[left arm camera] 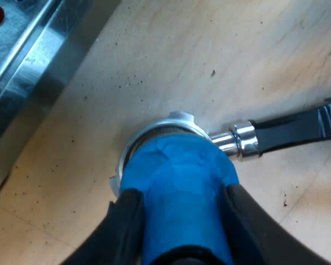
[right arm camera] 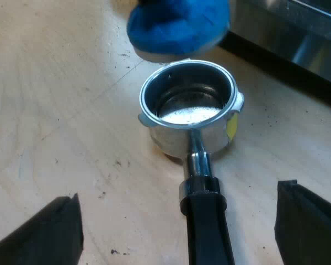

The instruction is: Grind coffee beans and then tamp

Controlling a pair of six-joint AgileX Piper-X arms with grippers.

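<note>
The metal holder [right arm camera: 179,141] stands on the wooden tabletop [right arm camera: 55,110], its round basket open with a pale glint at the bottom and its dark handle lying level. The blue tamper [left arm camera: 176,160], clamped in the left gripper [left arm camera: 182,193], hangs just above the basket's rim

Below the blue tamper [left arm camera: 182,187] the holder [right arm camera: 174,138] gapes open — bare tabletop [right arm camera: 60,110] around it; the espresso machine [right arm camera: 298,33] blocks the way beyond.

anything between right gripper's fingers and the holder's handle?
Nothing. In the right wrist view the holder's handle lies between the open fingers of the right gripper, with bare table on either side.
</note>
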